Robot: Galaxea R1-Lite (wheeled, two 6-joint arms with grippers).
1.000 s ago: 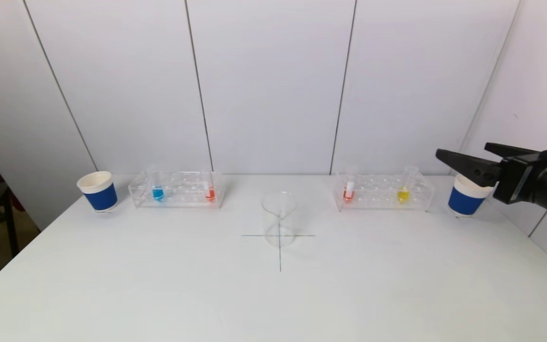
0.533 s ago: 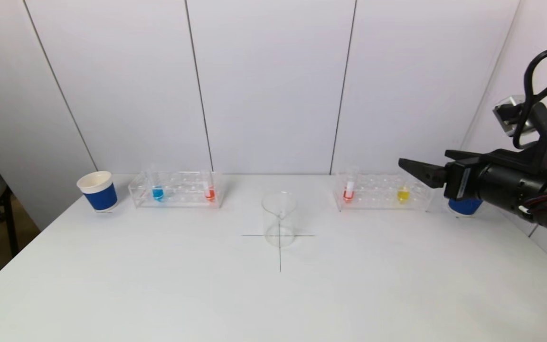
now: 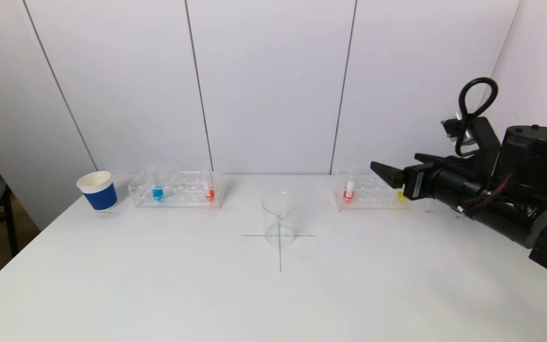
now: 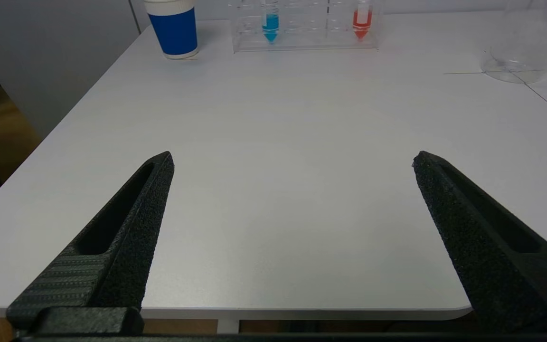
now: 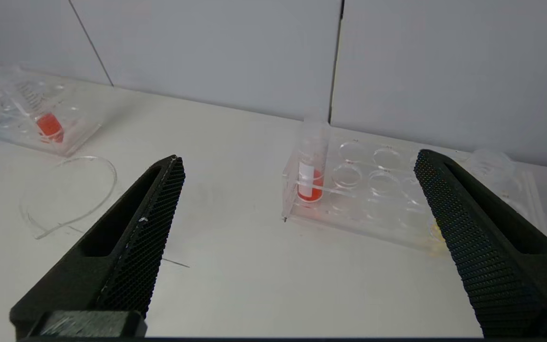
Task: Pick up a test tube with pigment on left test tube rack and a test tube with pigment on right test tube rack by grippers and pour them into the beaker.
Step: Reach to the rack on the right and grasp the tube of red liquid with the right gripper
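Both grippers released — nothing held.
Left gripper (image 4: 292, 161) hangs low over the near table edge at 7 o'clock; beaker (image 3: 279, 218) sits mid-table; right gripper (image 3: 390, 173) hovers at 2 o'clock in front of the right rack (image 3: 373, 192) — the left rack (image 3: 176, 189) lies at 11.

Illumination is bright, even and diffuse, apparently from overhead. Shadows on the white table (image 3: 159, 285) are faint and soft-edged. The beaker (image 3: 279, 218) shows only weak highlights on its rim. In both wrist views the near foreground is slightly soft. No strong glare or motion blur.
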